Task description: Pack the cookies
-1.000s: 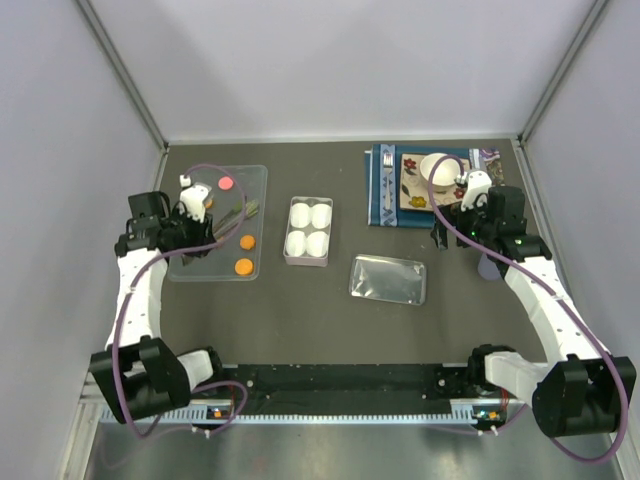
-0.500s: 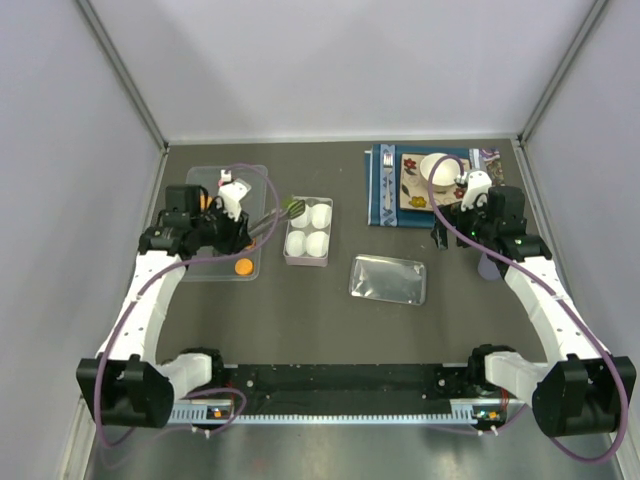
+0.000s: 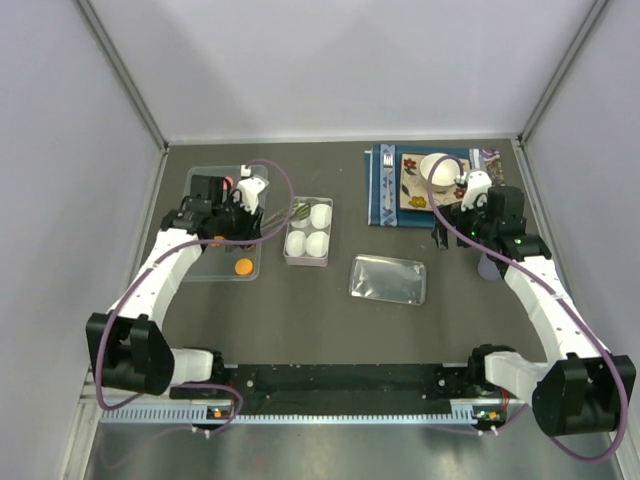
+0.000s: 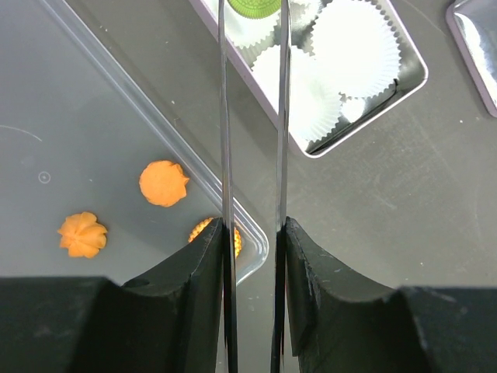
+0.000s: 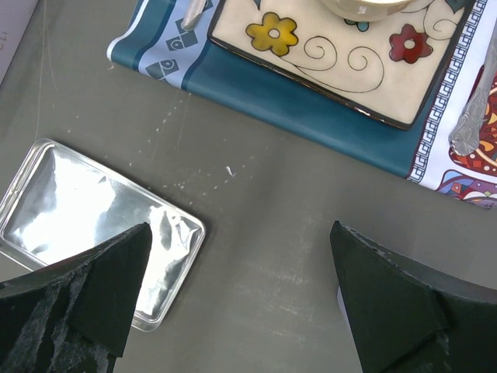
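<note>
Three pale walls (image 3: 340, 70) enclose a dark counter (image 3: 330, 330). Tray (image 4: 78, 116) at left holds orange cookies (image 4: 164, 183); box (image 3: 307, 262) sits centre. Right tool (image 5: 241, 229) gapes wide at right. Left tool (image 4: 255, 233) clamps tweezers (image 4: 223, 116) pinching a green cookie (image 4: 253, 6) over the box.

The tabletop (image 3: 300, 325) is a dark grey-brown matte sheet, boxed in on three sides by plain, pale lavender-white walls: a back wall (image 3: 340, 70), a left wall (image 3: 60, 200) and a right wall (image 3: 600, 160). At the two far corners, grey metal frame bars (image 3: 122, 75) (image 3: 562, 70) rise and slant outward. Along the near edge runs a black rail (image 3: 340, 380) with a pale toothed strip (image 3: 330, 412) just below it, then a band of brushed metal (image 3: 330, 455). The light is even and diffuse, throwing only soft shadows. Close up, the tabletop (image 5: 272, 233) shows faint scuffs and a few white specks (image 5: 229, 170).
</note>
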`<state>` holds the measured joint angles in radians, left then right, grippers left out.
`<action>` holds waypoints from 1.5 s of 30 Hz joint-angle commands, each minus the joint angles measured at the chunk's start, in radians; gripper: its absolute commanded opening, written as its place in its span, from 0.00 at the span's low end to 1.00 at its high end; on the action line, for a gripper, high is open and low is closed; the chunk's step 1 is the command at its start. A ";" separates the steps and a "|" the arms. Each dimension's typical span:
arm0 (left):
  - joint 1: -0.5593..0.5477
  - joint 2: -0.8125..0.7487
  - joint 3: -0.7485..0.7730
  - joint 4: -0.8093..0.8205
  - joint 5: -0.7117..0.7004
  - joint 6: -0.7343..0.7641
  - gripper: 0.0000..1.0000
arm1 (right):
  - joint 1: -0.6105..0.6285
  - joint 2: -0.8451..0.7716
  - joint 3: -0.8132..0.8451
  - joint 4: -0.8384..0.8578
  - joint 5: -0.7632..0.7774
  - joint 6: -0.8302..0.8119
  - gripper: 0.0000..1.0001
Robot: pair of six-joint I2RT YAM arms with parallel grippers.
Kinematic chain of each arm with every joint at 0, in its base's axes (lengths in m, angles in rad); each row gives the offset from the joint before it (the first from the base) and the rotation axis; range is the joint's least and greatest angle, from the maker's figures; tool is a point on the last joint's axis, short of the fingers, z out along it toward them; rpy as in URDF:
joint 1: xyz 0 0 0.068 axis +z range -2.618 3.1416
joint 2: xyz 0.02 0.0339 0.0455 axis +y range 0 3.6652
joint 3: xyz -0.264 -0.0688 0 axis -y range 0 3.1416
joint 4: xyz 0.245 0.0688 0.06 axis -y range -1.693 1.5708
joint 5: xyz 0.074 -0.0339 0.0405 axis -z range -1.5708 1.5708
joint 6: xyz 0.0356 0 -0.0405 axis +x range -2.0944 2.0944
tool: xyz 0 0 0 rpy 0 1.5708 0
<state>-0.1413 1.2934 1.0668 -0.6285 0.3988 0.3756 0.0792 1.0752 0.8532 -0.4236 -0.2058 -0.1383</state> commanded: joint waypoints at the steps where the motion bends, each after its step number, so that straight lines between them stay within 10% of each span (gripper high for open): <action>1: -0.006 0.027 0.056 0.076 -0.035 0.000 0.00 | 0.014 0.003 0.058 0.019 0.011 -0.014 0.99; 26: -0.049 0.121 0.078 0.105 -0.100 0.026 0.00 | 0.013 0.009 0.060 0.020 0.016 -0.015 0.99; 45: -0.063 0.112 0.068 0.095 -0.127 0.042 0.35 | 0.013 0.003 0.060 0.017 0.013 -0.015 0.99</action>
<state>-0.1997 1.4147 1.1061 -0.5751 0.2874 0.4068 0.0814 1.0885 0.8532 -0.4236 -0.1955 -0.1390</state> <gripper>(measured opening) 0.377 0.989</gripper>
